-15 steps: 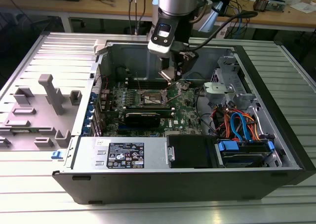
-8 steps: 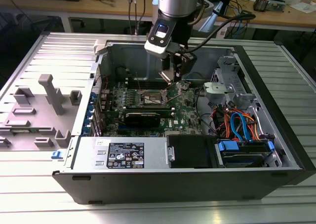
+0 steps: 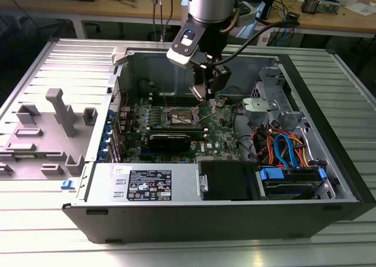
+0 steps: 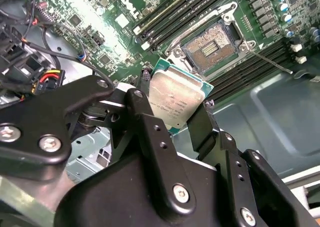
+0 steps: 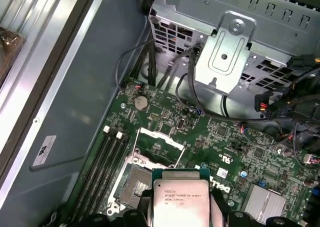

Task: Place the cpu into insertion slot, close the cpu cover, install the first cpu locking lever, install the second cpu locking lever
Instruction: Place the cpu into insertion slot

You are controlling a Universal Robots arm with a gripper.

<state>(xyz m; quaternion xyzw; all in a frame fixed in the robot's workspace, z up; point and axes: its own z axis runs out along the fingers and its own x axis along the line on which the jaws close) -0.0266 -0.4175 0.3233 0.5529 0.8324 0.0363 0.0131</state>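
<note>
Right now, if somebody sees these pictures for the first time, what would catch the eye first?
First, the gripper shut on the square silver chip, held above the green circuit board. Near it in the second wrist view lies the open socket, its centre empty. In the exterior view, the big open computer case lies on its side around all of this.

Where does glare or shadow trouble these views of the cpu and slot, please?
Second wrist view: glare whitens part of the board, not the cpu or slot; first wrist view: cpu evenly lit; exterior view: case interior dimmer than the table.
</note>
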